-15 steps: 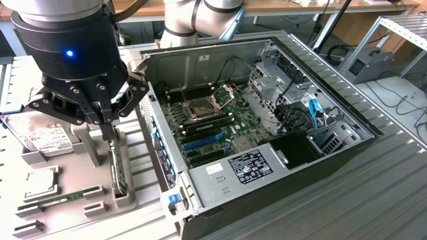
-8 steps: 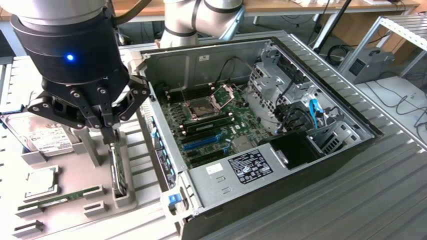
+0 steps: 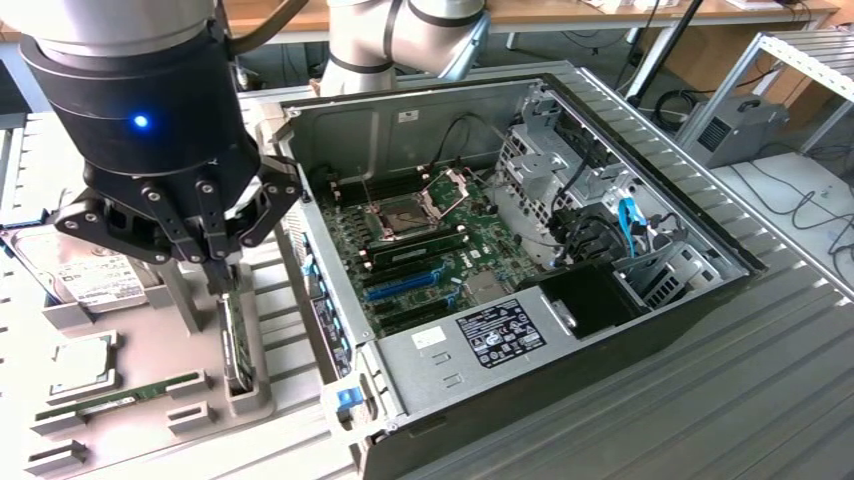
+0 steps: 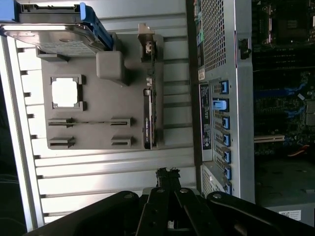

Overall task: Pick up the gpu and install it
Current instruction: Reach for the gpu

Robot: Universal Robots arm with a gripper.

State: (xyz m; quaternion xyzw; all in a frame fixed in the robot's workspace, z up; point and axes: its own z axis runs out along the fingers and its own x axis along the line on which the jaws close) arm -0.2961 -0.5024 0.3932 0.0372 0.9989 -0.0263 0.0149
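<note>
**Closed gripper hangs over the parts tray; gpu sits in its slot**

The gripper (image 3: 215, 272) hangs over the grey parts tray (image 3: 187, 300) on the exterior view's left, with its fingers pinched together and nothing between them. In the wrist view the joined fingertips of the gripper (image 4: 167, 175) point down at bare ribbed worktop (image 4: 98, 167), just off the edge of the tray (image 4: 98, 132).

The gpu (image 3: 238, 338) stands on its long edge in a narrow slot along the side of the tray nearest the computer case (image 3: 561, 330). Seen from the wrist, the gpu (image 4: 149, 110) is a thin dark strip with its silvery bracket at the end far from the fingertips. The gripper is near the card's closer end; whether it touches the card cannot be told from the exterior view.

The tray also carries a hard drive (image 3: 94, 275) at one end, a CPU (image 3: 83, 362) in a square recess, and a green RAM stick (image 3: 120, 398) standing on its long edge.

The case lies open on its side beside the tray, and its motherboard (image 3: 414, 245) faces up. The blue expansion slots (image 3: 400, 285) hold no card.
</note>
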